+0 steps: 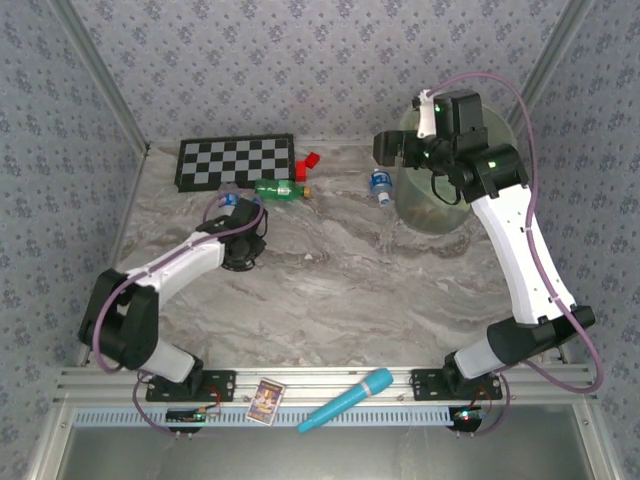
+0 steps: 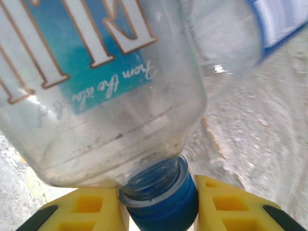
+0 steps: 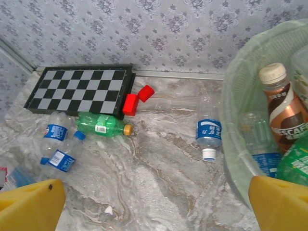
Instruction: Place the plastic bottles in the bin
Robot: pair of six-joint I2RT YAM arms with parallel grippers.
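Left hand [image 2: 160, 204]: yellow fingers [image 2: 82, 211] clamped on either side of the blue cap [image 2: 161, 195] of a clear bottle [image 2: 106, 115] with a blue-and-white label, low over the table [image 1: 330, 260], in front of the checkerboard [image 1: 235, 162]. Right hand [image 3: 154, 192]: fingers wide apart, holding nothing, hovering at the left rim of the bin [image 1: 445, 205] at the far right of the table. Inside the bin: a brown coffee bottle [image 3: 285, 113], a clear bottle with blue label [image 3: 262, 147] and part of a green one [image 3: 294, 166]. On the table, outside the bin: a white-capped bottle [image 3: 208, 132] lying just beside the bin wall; a green bottle with an orange cap [image 3: 103, 125] lying near the red blocks [image 3: 137, 98]; two more clear blue-labelled bottles [image 3: 55, 131] left of it. Turquoise microphone [image 1: 345, 400] lies on the near rail.
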